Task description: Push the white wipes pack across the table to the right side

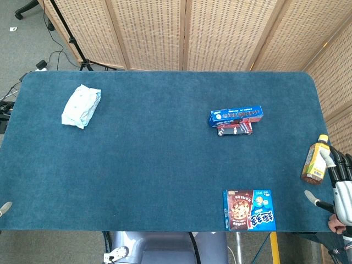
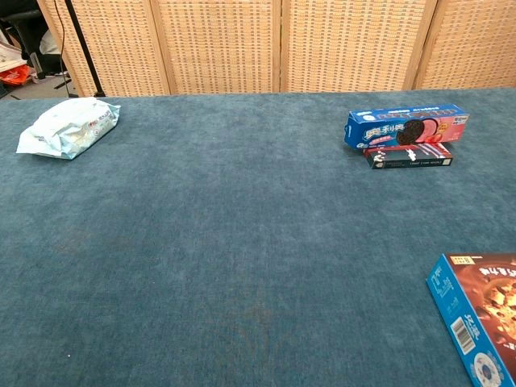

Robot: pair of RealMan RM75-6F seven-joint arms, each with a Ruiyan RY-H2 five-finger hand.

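The white wipes pack lies flat on the blue table at the far left; the chest view shows the pack at its upper left. My right hand hangs at the table's right edge with its fingers spread and nothing in it, far from the pack. Of my left hand only a grey tip shows at the front left edge, well short of the pack. Neither hand appears in the chest view.
A tea bottle stands at the right edge, just left of my right hand. A blue cookie box with a dark box against it sits right of centre. A chocolate snack box lies at the front right.
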